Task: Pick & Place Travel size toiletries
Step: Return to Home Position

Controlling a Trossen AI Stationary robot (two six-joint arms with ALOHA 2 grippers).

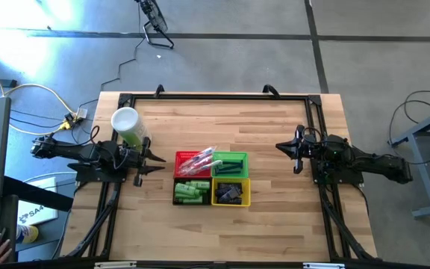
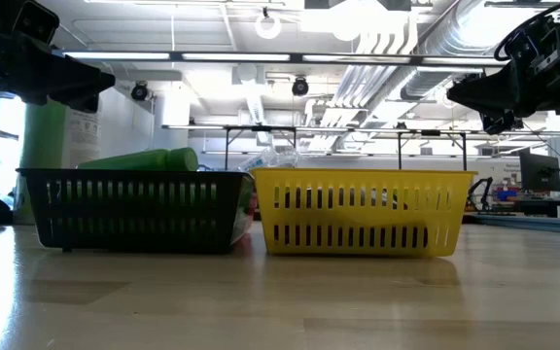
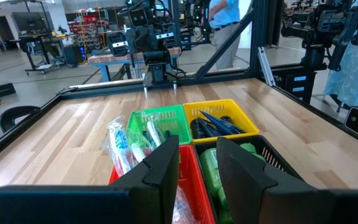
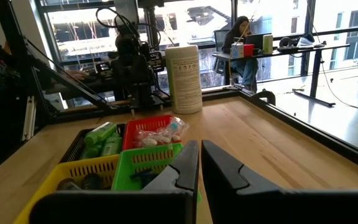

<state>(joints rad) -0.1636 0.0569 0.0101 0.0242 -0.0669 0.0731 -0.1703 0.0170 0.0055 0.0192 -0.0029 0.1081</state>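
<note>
At centre of counter (image 1: 275, 119): four small baskets in a tight 2x2 block, all touching. In black basket (image 2: 134, 209), on L arm's side: green mini bottles (image 1: 191, 192), lying flat, heaped to about rim height in low view. Just beside it, in yellow basket (image 2: 363, 224): dark purple tubes (image 1: 231, 193). Behind those, in red basket (image 1: 177, 164): pinkish sticks in clear wrap (image 1: 198, 158), poking over the rim. In green basket (image 3: 158, 114): a few slim items, too small to tell apart. Left tool (image 1: 154, 159) near L edge of block, just beside white-and-green canister (image 1: 125, 121), fingers a little apart, gripping nothing. Right tool (image 1: 281, 146) well apart from baskets on R side, fingers nearly touching, also w/o load. No toiletries loose on counter.
</note>
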